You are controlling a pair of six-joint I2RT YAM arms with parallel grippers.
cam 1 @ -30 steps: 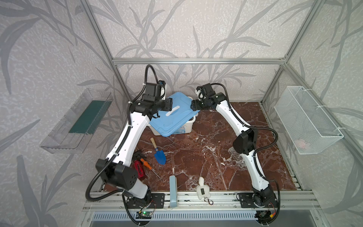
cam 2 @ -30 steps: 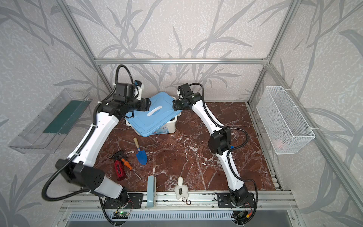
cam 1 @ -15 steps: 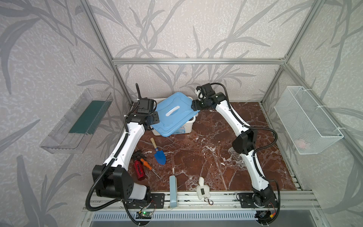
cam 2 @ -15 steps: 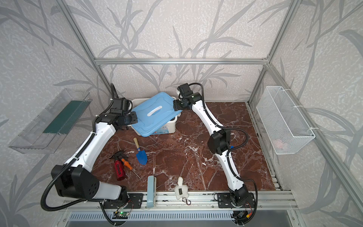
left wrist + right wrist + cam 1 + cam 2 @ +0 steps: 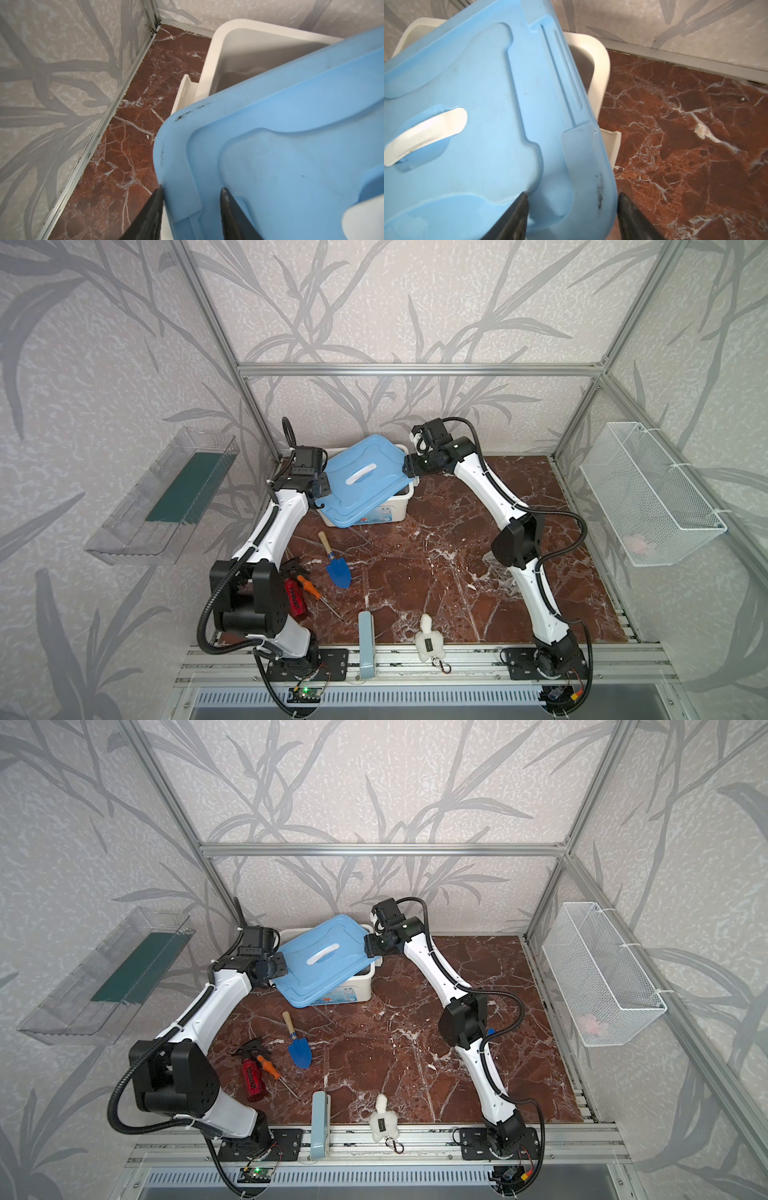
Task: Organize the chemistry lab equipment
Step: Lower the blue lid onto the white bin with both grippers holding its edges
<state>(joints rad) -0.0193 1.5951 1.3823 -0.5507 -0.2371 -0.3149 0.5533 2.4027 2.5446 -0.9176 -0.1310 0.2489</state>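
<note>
Two arms meet at a blue lid (image 5: 361,483) that lies askew and tilted over a white bin (image 5: 376,516) at the back of the marble table (image 5: 436,506). Far left, a clear tray (image 5: 124,531) with a green pad hangs on the wall. Near the left arm's base lies a red spray bottle (image 5: 296,602) with an orange-handled screwdriver (image 5: 308,586) just beside it. Right of them a blue trowel (image 5: 338,572) points its blade toward the front.

The left gripper (image 5: 321,490) sits at the lid's left corner. In the left wrist view its jaws stand apart astride the lid's rim, one finger (image 5: 149,218) outside the edge and the other over the lid's top. I cannot tell whether they pinch it.

At the front rail stand a pale blue case (image 5: 365,641) and a white plush (image 5: 429,642).

The right gripper (image 5: 409,466) is at the lid's far right corner. In the right wrist view its jaws are likewise spread across the rim, one finger (image 5: 512,218) on the lid and the other just off its edge above the table. They do not clamp it yet.

The labware (image 5: 500,572), clear pieces, lies on the table under the right arm's elbow, mostly hidden by it. In a top view a blue cap (image 5: 491,1031) shows beside that elbow.

Far right, a wire basket (image 5: 631,481) on the wall holds something pink (image 5: 638,542).
</note>
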